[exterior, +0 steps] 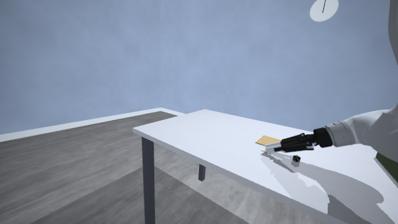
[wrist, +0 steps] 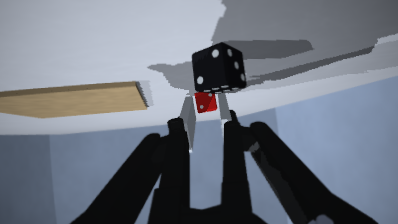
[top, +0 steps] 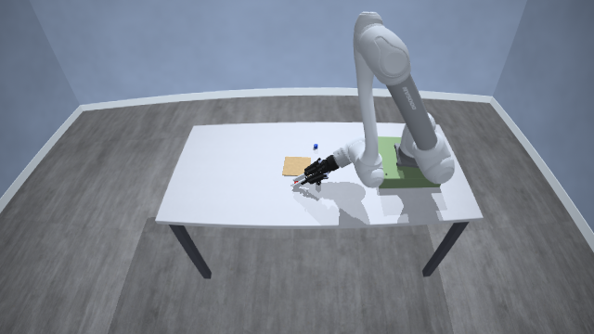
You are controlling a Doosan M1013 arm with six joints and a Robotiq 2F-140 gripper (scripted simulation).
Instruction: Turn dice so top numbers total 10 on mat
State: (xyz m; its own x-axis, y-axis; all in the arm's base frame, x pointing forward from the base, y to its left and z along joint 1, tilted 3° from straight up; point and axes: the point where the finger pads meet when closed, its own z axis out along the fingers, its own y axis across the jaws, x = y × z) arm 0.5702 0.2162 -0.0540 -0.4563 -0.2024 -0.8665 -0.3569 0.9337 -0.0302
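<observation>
The tan mat (top: 291,166) (exterior: 264,139) (wrist: 75,103) lies flat on the table. The red die (top: 296,182) (wrist: 205,103) is off the mat, near its front edge, low at the table. My gripper (top: 294,183) (exterior: 266,150) (wrist: 206,106) points down at a shallow slant. Its fingers stand slightly open around the red die, with thin gaps beside it in the wrist view. The black die (exterior: 296,158) (wrist: 219,67) stands on the table off the mat, beneath the gripper. The blue die (top: 316,147) lies off the mat, behind its right corner. The numbers on top are too small or hidden to read surely.
The white table (top: 223,186) (exterior: 199,137) carries the green base plate (top: 389,153) of the arm at the right. The arm's forearm and wrist hang low over the table between base and mat. The gripper's shadow falls across the front part.
</observation>
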